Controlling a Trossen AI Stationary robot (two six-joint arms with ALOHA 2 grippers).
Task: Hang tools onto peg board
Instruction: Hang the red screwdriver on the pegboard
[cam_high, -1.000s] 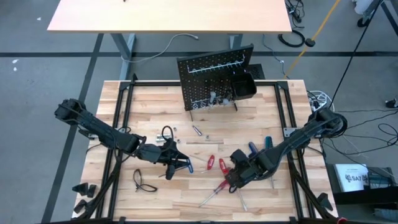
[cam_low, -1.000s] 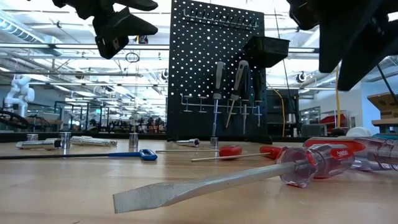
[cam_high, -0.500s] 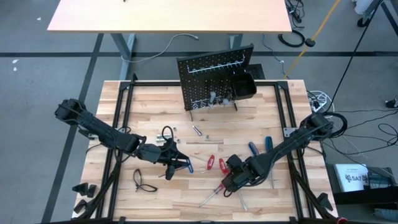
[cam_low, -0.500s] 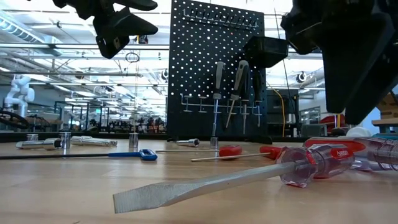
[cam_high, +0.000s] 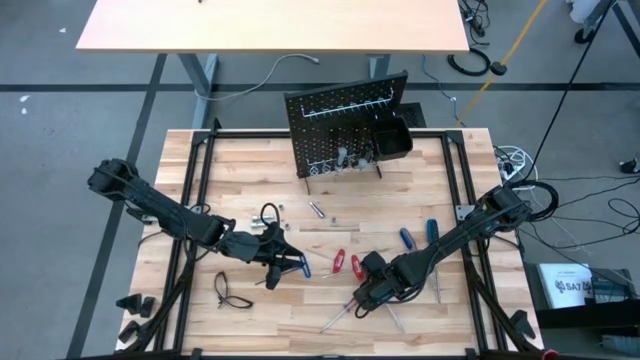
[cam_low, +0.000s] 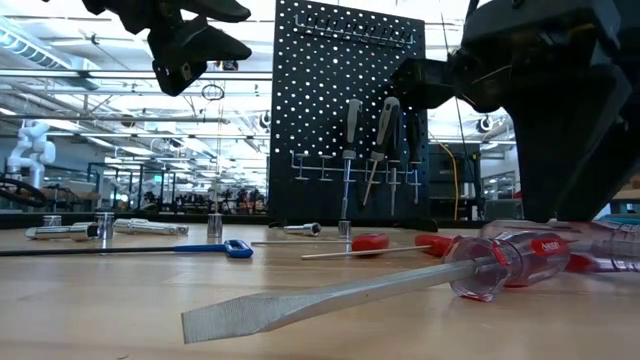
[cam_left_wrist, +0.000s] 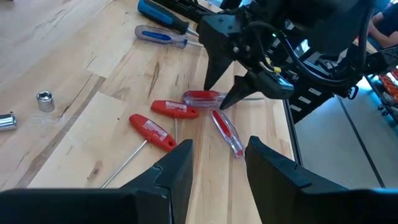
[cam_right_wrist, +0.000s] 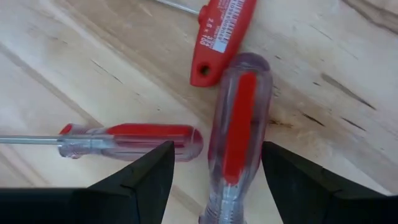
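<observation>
Wooden tabletop (cam_high: 240, 180); right gripper (cam_right_wrist: 214, 168) open, empty, straddling clear red-striped screwdriver (cam_right_wrist: 236, 118); rigid, smooth handle likely slippery, grip mid-handle; left gripper (cam_left_wrist: 217, 163) part-open, empty

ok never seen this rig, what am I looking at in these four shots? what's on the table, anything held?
Two dark robot arms work at a wooden table. One picture looks straight down, one looks level across the tabletop, and one comes from each arm's wrist.

At the back stands the black peg board, with a few tools already hanging on it. Loose on the wood lie red-handled screwdrivers, blue-handled screwdrivers, a blue T-handle key and small silver bits.

The right pincer is low over the red-handled ones, open, straddling a clear-and-red handle without gripping it yet. The left pincer hovers open and empty. Nothing is held.
</observation>
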